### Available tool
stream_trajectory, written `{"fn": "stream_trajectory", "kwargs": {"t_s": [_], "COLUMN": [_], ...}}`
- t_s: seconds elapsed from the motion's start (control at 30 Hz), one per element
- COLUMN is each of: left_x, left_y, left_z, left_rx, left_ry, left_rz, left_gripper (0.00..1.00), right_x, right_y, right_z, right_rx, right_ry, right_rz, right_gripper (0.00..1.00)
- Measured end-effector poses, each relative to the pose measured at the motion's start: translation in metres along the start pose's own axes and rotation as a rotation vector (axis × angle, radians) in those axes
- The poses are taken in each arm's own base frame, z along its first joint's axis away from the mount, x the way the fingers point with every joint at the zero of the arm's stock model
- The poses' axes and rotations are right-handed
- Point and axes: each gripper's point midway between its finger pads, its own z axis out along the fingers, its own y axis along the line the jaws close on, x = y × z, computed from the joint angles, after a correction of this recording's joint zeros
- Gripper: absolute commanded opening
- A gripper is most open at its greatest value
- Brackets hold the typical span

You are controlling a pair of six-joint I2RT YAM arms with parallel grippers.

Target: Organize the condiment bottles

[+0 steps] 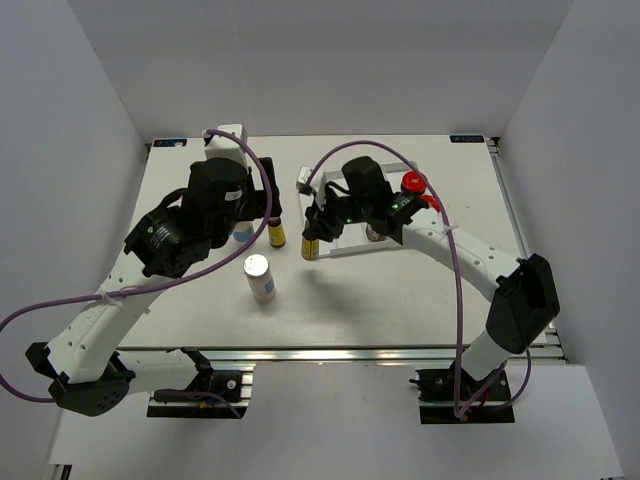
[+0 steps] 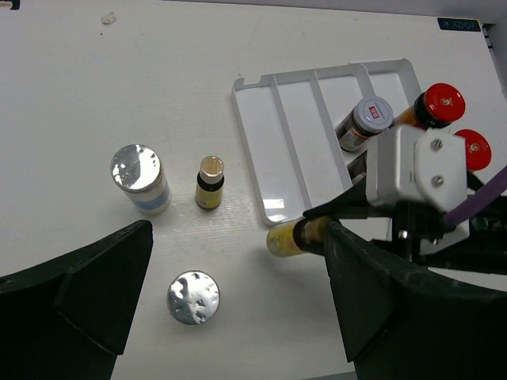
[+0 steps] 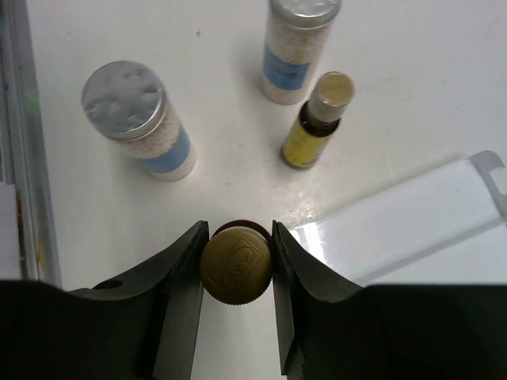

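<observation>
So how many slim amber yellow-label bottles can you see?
2. The standing amber bottle is on the table left of the tray; the gripped amber bottle is in the right gripper at the tray's near-left corner. Arms may hide more.

The gap between the tray and the standing amber bottle is open; the right gripper, clamped on the held amber bottle, is at the tray's near-left corner. Left of these, passage is left between the far white bottle and the near white bottle. The tray's left slots are unobstructed; its right side is blocked by a jar and red-capped bottles.
</observation>
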Motion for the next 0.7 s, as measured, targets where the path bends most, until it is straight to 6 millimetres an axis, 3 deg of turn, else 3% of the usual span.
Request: {"fn": "stream_trajectory", "kwargs": {"t_s": [0.17,0.53,0.7], "left_x": [0.001,0.002,0.006], "left_y": [0.0,-0.003,-0.006], "left_z": [0.001,0.007,0.013], "left_rx": [-0.002,-0.002,-0.007], "left_ry": [0.002,0.006,0.017], "left_rz": [0.002,0.02,0.033], "left_gripper": [0.98,0.98,0.98], "right_x": [-0.002,0.026,0.038], "right_y": [-0.034,-0.144,-0.175], "right_z": [-0.004,-0.004,-0.002], "right_rx": [0.068,0.251,0.299], "right_ry": [-0.002,0.049,0.065], "right_rz": [0.036,0.114,0.119], "right_gripper": [0.0,0.0,0.0]}}
